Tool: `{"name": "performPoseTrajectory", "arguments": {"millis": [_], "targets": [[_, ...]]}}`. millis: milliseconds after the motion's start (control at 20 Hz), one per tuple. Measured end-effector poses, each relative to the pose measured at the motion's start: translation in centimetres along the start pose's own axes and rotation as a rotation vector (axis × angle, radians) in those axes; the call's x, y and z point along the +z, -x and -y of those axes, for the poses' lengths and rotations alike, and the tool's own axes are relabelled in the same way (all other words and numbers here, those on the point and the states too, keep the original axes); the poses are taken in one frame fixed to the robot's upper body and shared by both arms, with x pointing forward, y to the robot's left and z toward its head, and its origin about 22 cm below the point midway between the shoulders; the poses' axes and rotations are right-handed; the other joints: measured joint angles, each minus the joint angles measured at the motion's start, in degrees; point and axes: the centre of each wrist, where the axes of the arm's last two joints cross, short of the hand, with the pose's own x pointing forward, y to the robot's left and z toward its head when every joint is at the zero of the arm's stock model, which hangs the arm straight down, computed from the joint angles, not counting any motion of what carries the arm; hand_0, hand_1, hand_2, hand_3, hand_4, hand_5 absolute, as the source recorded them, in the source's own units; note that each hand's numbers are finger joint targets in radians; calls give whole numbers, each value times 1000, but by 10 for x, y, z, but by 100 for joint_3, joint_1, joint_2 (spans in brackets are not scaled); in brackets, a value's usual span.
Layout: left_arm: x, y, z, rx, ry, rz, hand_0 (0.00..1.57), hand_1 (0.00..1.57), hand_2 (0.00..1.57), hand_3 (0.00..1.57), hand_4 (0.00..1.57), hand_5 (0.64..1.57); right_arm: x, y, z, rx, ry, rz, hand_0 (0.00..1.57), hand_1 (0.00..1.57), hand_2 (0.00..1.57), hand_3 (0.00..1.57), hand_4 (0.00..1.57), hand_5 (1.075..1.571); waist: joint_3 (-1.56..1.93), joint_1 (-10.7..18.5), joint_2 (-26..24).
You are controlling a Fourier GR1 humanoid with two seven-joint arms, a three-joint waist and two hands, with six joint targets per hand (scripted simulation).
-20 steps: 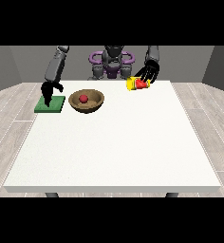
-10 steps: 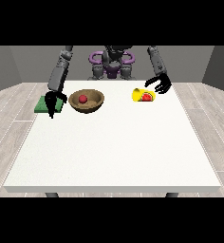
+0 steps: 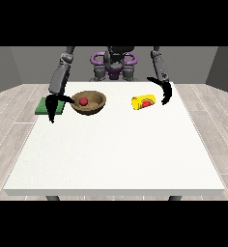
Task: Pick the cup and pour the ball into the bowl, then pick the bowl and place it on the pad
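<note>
A brown wooden bowl (image 3: 89, 104) stands at the table's back left with a red ball (image 3: 83, 101) inside it. A yellow cup (image 3: 143, 102) with a red mark lies on its side to the right of the bowl. A green pad (image 3: 44, 105) lies flat to the bowl's left. The hand at the view's left (image 3: 53, 106) hangs over the pad's near right corner, fingers pointing down, thumb reaching towards the bowl's rim. The hand at the view's right (image 3: 165, 90) hovers just right of the cup, fingers relaxed, holding nothing.
The white table (image 3: 116, 154) stretches wide towards the camera in front of the objects. The robot's torso (image 3: 114, 65) stands behind the far edge.
The hand at the view's right has let go of the cup and pulled away to the right; the cup now lies on the table. The hand at the view's left has shifted towards the bowl.
</note>
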Motion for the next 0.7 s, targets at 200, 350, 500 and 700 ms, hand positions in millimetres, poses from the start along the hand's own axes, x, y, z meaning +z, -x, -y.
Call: {"name": "performPoseTrajectory", "arguments": {"millis": [200,350,500,700], "targets": [[4,0,1,26,-1,-34,0,0,0,0,0,687,1,13,-14,-21,3,-66,0,0,0,0,0,1571,-4,-119,-238],[26,16,-2,35,-13,-113,0,0,0,0,0,667,7,27,-31,-65,-24,-150,0,0,0,0,0,1567,43,-331,-670],[59,37,-5,45,-41,-228,0,0,0,0,0,679,12,39,-52,-63,-50,-247,0,0,0,0,0,1570,69,-656,-1311],[82,47,-13,59,-56,-303,0,0,0,0,0,697,29,62,-84,-72,-63,-345,0,0,0,0,0,1570,91,-902,-1757]]}}
